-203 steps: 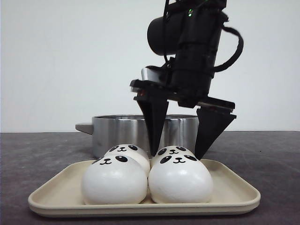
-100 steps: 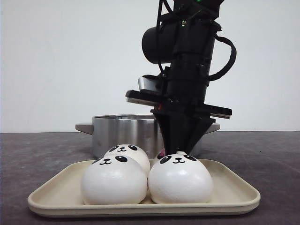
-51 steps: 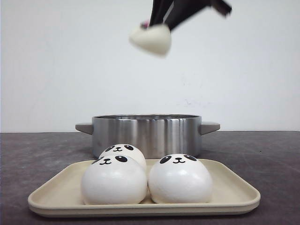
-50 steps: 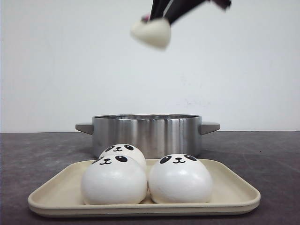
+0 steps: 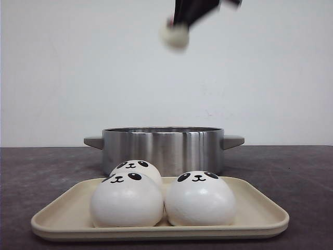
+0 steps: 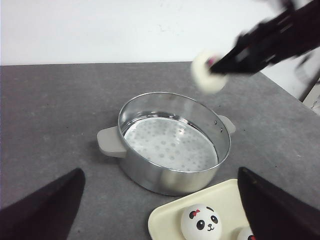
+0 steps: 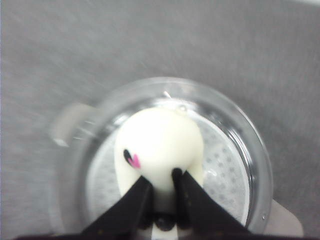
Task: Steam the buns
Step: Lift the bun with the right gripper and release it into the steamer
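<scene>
A: Entry. Two seconds back the right pincer point(image 7: 161, 192) stood open astride the rear right bun on the tray point(image 5: 260, 205). Now we see it high above, shut tight on that lifted bun point(image 7: 160, 150), squeezing the soft dough into a narrow waist.

B: Agreed. In the front view the lifted bun is a blur near the top of the frame, above the steamer pot point(image 5: 162, 148). The right wrist view looks straight down past it onto the perforated steamer plate point(image 6: 170, 145).

A: So we judge the pick done and the carry under way. Three buns remain on the tray: front left bun point(image 5: 126, 200), front right bun point(image 5: 200, 199), rear left bun point(image 5: 139, 169). The front pair touch each other.

B: Left pincer point(image 6: 160, 207)?

A: Spread wide, holding nothing, hanging back over the near side of the bench point(image 6: 55, 105), with the pot and tray corner between its tips.

B: Edges and room?

A: The pot is empty, with a raised steel rim all round and a handle on each side. It sits just behind the tray. We judge the descent needs to clear the rim and land mid-plate, leaving space for three more. The bench around the pot is bare.
</scene>
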Controlling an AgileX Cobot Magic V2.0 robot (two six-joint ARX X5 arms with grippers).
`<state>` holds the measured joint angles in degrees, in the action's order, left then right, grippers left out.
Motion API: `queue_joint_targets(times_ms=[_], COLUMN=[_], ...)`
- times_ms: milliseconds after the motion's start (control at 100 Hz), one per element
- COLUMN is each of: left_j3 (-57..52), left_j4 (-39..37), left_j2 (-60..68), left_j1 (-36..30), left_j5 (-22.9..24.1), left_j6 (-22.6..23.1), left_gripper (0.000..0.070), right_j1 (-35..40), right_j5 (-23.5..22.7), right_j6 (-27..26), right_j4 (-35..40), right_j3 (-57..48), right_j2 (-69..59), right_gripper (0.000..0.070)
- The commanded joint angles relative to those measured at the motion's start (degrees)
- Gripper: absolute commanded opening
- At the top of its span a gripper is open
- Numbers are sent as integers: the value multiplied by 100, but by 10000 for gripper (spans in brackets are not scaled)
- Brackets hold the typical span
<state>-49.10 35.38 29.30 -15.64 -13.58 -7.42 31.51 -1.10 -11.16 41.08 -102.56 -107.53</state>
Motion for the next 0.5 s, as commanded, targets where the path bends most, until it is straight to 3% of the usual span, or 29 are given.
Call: queue_joint_targets(times_ms=[0, 110, 440, 490], left_j3=[-42, -42, -42, -42], left_j4=[-55, -35, 234, 267], left_j2=[37, 37, 59, 68], left_j1=[-20, -20, -20, -20], left_j5=[22, 22, 26, 24], left_j6=[52, 50, 52, 50], left_gripper=[594, 594, 594, 594], right_j1=[-11, -90, -262, -273], right_j5=[125, 450, 411, 413], right_j6=[116, 203, 264, 260], right_j4=[-111, -313, -605, -588], right_j3=[-103, -103, -103, -103], right_j2=[-348, -903, -1692, -1714], right_gripper=[1, 1, 1, 33])
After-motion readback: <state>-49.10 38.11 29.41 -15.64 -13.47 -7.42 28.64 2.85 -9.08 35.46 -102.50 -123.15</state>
